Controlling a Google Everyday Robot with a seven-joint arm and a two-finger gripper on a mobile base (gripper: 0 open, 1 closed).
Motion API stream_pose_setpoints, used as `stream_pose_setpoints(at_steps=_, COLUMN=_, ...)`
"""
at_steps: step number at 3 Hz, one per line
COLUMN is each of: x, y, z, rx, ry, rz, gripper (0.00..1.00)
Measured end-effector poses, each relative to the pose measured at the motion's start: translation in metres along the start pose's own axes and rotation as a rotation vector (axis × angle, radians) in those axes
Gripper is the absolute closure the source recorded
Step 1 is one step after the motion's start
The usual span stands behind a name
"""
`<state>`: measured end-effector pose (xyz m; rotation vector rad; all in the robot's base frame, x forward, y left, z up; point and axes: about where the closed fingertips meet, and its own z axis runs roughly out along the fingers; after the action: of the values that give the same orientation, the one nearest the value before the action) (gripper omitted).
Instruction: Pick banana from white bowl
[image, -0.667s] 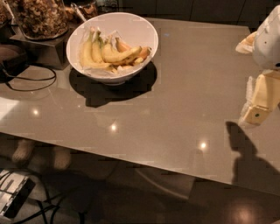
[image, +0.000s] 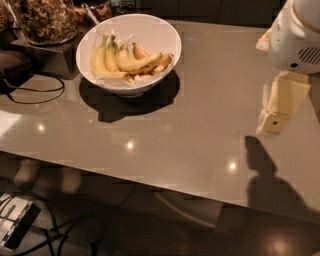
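Robot's end effector (image: 274, 120) hangs at the right edge of the surface (image: 200, 110), well apart from the white bowl (image: 155, 30). From where I stand only one cream-coloured slab of it shows below the white arm housing (image: 295, 40), so I can't tell whether it's spread or pressed together. Its shadow (image: 262, 172) falls on the surface just in front of it. The white bowl sits at the back left of the surface: deep, round, glossy, plain sides, with a dark shadow pooled to its right and front. The banana (image: 99, 62) is inside the bowl, on the left side, lying along the inner wall with its stem end pointing up toward the rim. It's plump, pale yellow, gently curved, with a short stem, and one of the largest in there. The other bananas (image: 137, 62) lie right beside it, touching, fanned across the middle, with a slimmer orange-tinged banana (image: 162, 59) at the right end of the pile. Something pale lines the bowl under the fruit; can't tell what. A glass jar (image: 42, 17) of brown nuts stands just left of the bowl on a dark block (image: 42, 57); can't tell if jar and bowl touch. A black cable (image: 37, 95) loops on the surface in front of the block. The surface is grey-tan and glossy, with a few light glints.
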<state>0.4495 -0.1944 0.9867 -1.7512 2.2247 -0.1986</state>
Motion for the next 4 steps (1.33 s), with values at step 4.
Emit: stream_pose_setpoints(at_steps=4, x=-0.076, y=-0.017, z=-0.02, rx=-0.018, ry=-0.09, rz=-0.065, gripper=0.0)
